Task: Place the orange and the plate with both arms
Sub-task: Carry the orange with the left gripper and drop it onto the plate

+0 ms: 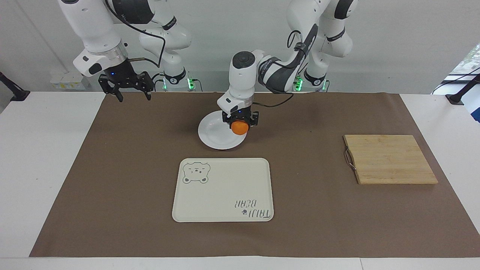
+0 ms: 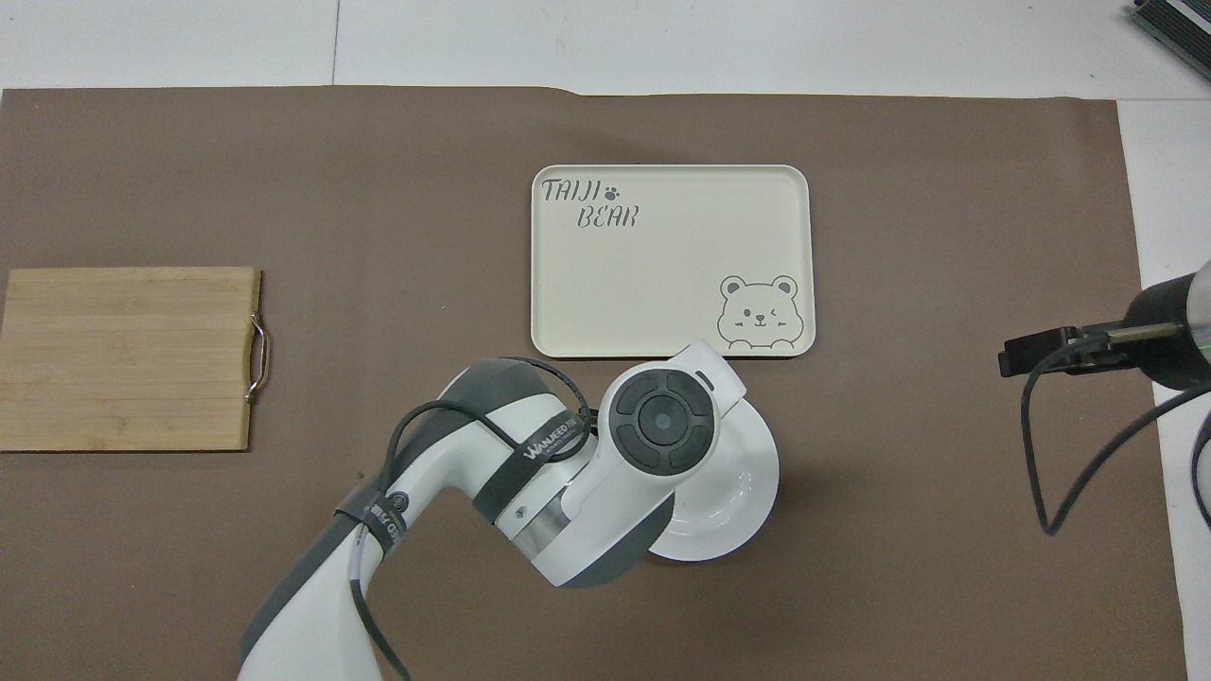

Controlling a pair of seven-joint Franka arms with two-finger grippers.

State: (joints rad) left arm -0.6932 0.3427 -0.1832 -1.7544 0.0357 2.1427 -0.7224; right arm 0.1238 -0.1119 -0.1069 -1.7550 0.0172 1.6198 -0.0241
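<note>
Gripping the orange (image 1: pixel 239 128) over the plate's (image 1: pixel 213 137) 3 o'clock rim, left end effector (image 1: pixel 240 120) only shows facing; overhead, its arm hides both.

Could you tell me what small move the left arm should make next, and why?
Probably shift a little further toward the plate's middle, then lower and let go. The left gripper holds the orange over the edge of the plate on the left arm's side, not yet resting on it. The right gripper waits, open, over the mat's side edge.
</note>
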